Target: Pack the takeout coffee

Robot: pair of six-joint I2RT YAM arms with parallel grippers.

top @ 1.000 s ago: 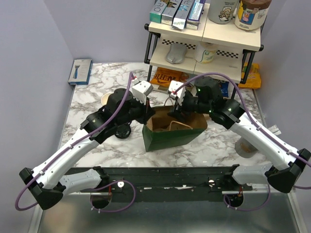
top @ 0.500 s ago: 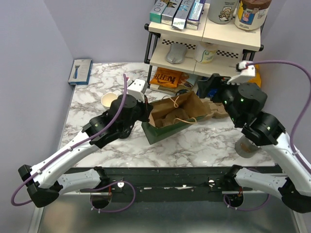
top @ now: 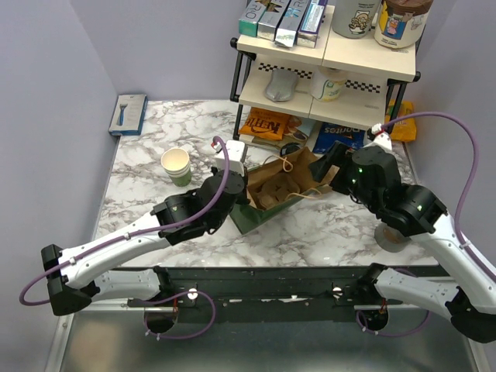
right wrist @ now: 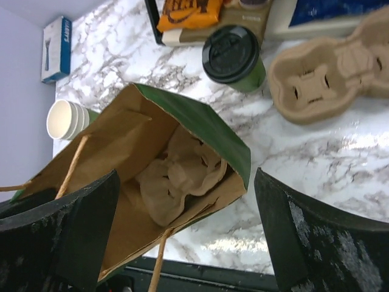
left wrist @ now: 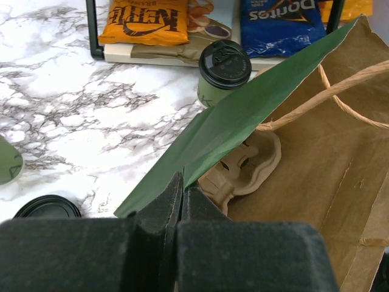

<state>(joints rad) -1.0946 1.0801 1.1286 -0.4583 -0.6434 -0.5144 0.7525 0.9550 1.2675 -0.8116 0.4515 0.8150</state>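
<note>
Top view: green bag (top: 262,220) is pinched at its rim by the left fingers (top: 242,192). The lidded coffee cup (top: 291,149) is parked on the worktop (top: 147,147) just behind the bag.

Left wrist: fingers are seen clamped on that rim.

Right wrist: right fingers (right wrist: 91,213) are held wide apart over the bag's mouth.

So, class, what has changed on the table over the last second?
The right end effector pulled out of the paper bag and drew back rightward, open. The bag's right end swung back toward the shelf. The left end effector still pinches the bag's green edge; the shelf is unmoved.
</note>
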